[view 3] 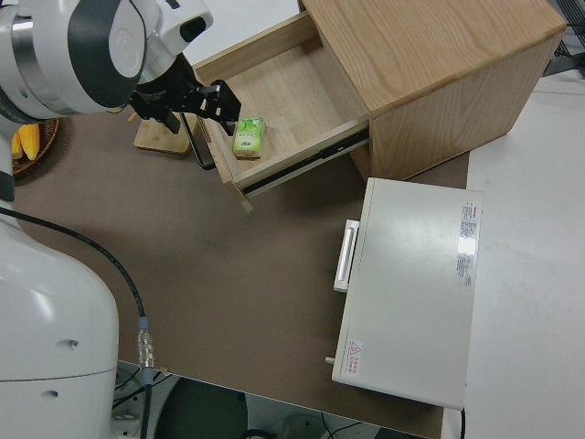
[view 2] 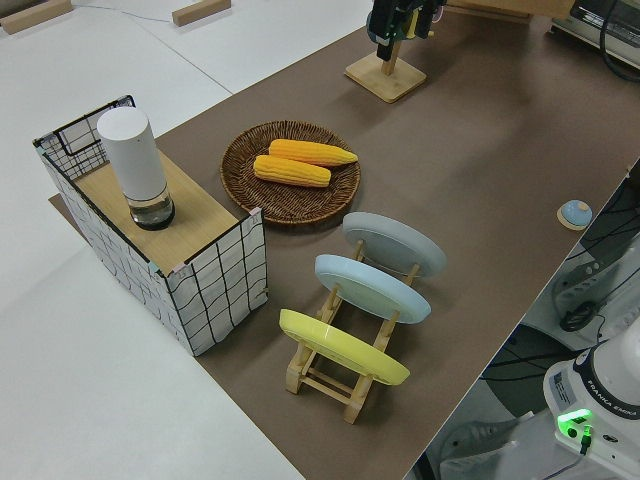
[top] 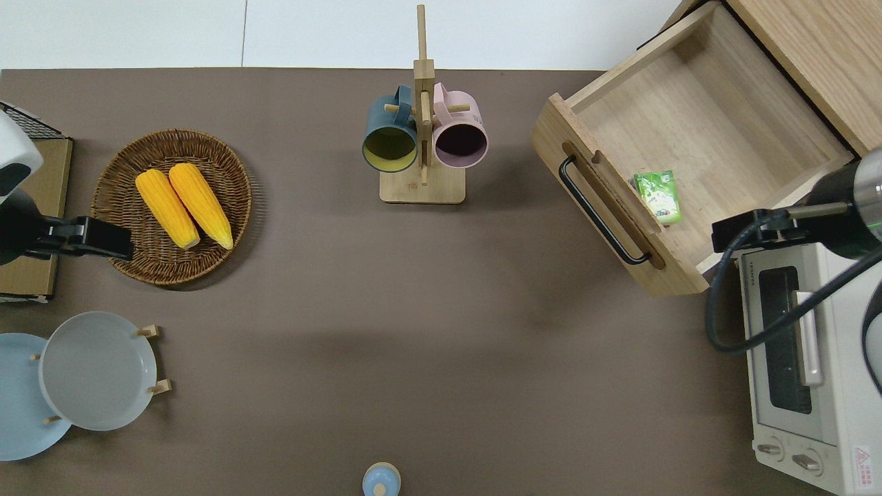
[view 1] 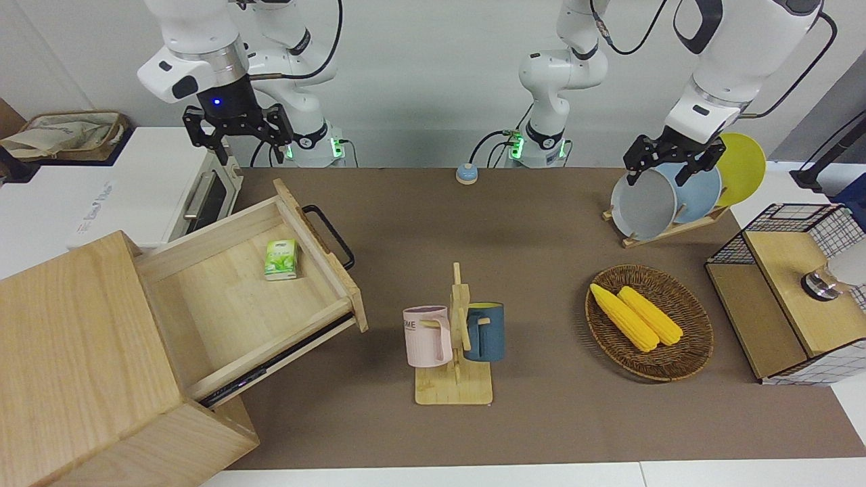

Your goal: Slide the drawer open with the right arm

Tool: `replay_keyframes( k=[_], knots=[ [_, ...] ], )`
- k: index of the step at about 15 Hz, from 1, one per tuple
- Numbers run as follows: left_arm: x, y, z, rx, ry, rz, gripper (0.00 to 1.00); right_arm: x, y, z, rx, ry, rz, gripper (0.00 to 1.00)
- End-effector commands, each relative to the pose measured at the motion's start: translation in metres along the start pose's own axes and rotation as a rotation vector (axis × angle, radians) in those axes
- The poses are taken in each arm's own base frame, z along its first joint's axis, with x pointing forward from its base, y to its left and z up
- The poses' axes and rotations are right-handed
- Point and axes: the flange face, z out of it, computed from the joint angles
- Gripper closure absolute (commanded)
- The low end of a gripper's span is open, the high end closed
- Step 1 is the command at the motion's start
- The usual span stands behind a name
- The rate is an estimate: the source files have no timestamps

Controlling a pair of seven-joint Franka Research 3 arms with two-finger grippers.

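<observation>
The light-wood drawer (view 1: pixel 223 304) (top: pixel 696 131) (view 3: pixel 283 91) stands pulled far out of the wooden cabinet (view 1: pixel 74 352) (top: pixel 813 62). Its black bar handle (view 1: pixel 331 233) (top: pixel 599 210) faces the middle of the table. A small green packet (view 1: pixel 281 259) (top: pixel 658 196) lies inside, near the drawer front. My right gripper (view 1: pixel 237 132) (view 3: pixel 196 101) hangs open in the air with nothing between its fingers, clear of the handle. In the overhead view it is over the drawer's corner nearest the robots, by the toaster oven. The left arm is parked, its gripper (view 1: pixel 666 166) open.
A white toaster oven (top: pixel 799 358) (view 3: pixel 411 293) sits beside the drawer, nearer to the robots. Mid-table stands a mug rack (view 1: pixel 454 338) with two mugs. Toward the left arm's end are a corn basket (view 1: pixel 649 372), a plate rack (view 1: pixel 670 196) and a wire-mesh box (view 1: pixel 791 297).
</observation>
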Motion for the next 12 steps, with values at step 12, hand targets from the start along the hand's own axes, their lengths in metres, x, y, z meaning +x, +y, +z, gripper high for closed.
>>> replay_keyframes(
  k=[12],
  knots=[
    [-0.003,0.002,-0.006,0.018,-0.004,-0.005,0.01,0.016,0.033,0.041,0.011,-0.008,0.124,0.015]
  ],
)
